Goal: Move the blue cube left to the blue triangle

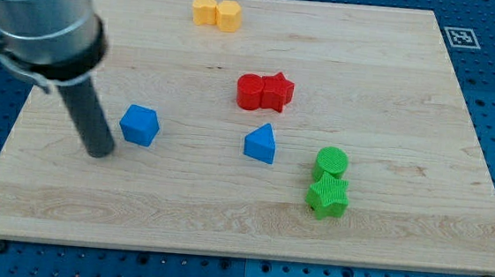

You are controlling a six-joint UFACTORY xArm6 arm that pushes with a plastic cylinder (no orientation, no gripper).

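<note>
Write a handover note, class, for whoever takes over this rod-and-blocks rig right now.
My tip: down on the wooden board, just to the view's left of the blue cube, a small gap between them.
Blue triangle: to the view's right of the cube, near the board's middle, well apart from it.
Done: nothing visible; the two blue blocks are not yet together.
Left: push the cube rightward in the view until it sits beside the triangle's left side. The red pair lies above that path.
</note>
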